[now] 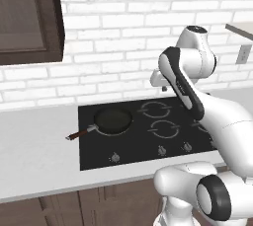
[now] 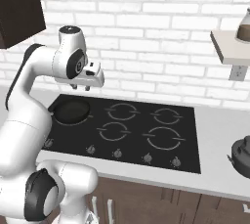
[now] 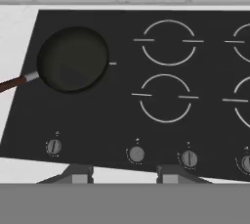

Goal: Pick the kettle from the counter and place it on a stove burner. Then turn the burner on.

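end effector (image 2: pixel 81 87): hangs above the stove's front part, left of centre, near the pan, pointing down at the cooktop; nothing is between the fingers. In the hand view the two tips (image 3: pixel 78 174) stand well apart, so I read the jaws as wide.

kettle (image 2: pixel 242 155): dark, rounded body on the surface at the far right edge of the right base view, cut off by the frame (handle and spout direction can't be made out).

key relation: the kettle lies to the robot's right of the end effector, well apart, with the whole width of the stove (image 2: pixel 127 125) between them. It also sits toward the front edge of the surface, as the end effector does.

long axis: cannot tell for the kettle; too little of it shows.

surface (image 1: pixel 34 146): pale slab running either side of the cooktop.

pan (image 1: pixel 113 120): occupies the rear-left burner, brown handle pointing out over the surface to the left.

free burners: the four other ring marks are bare (the right-hand pair lies nearest the kettle).

knobs (image 3: pixel 136 154): row along the stove's front edge, directly below the end effector's line of sight.

step in hand (judgement): reach not yet begun; the coming move calls for a long sweep rightward, and likely a drive of the base, before descending on the kettle.
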Motion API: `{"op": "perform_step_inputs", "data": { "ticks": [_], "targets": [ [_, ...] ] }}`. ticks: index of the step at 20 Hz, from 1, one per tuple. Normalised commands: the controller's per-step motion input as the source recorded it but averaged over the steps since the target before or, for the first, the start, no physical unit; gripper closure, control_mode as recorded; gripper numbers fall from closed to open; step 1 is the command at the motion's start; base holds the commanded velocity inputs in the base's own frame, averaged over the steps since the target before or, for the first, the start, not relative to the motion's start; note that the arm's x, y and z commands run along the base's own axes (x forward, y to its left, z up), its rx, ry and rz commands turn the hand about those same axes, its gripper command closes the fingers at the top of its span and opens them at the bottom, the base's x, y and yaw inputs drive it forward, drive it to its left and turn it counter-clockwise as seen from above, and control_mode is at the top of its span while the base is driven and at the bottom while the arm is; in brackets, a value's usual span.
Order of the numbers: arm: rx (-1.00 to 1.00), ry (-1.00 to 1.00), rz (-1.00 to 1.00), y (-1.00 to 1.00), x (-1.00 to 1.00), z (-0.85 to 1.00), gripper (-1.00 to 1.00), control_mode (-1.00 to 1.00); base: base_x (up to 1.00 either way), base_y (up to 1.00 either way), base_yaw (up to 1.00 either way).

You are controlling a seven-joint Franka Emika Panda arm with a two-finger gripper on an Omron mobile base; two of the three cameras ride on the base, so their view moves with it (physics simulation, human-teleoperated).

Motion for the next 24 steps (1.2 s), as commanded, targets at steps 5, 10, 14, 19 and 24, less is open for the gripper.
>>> {"op": "perform_step_inputs", "data": {
  "ticks": [5,10,14,19,24],
  "targets": [
    [0.00,-0.01,0.00,-0.01,-0.02,0.00,-1.00,-1.00,0.00,0.00,0.00],
    [-0.04,-0.01,0.03,0.43,-0.43,-0.03,-1.00,-1.00,0.00,0.00,0.00],
    [-0.07,-0.03,0.06,1.00,-0.43,-0.09,-1.00,-1.00,0.00,0.00,0.00],
    [-0.01,-0.14,-0.09,-0.36,-0.22,-0.05,-1.00,-1.00,0.00,0.00,0.00],
    [0.12,-0.04,-0.24,-1.00,0.00,0.00,-1.00,-1.00,0.00,0.00,0.00]
  ]
}}
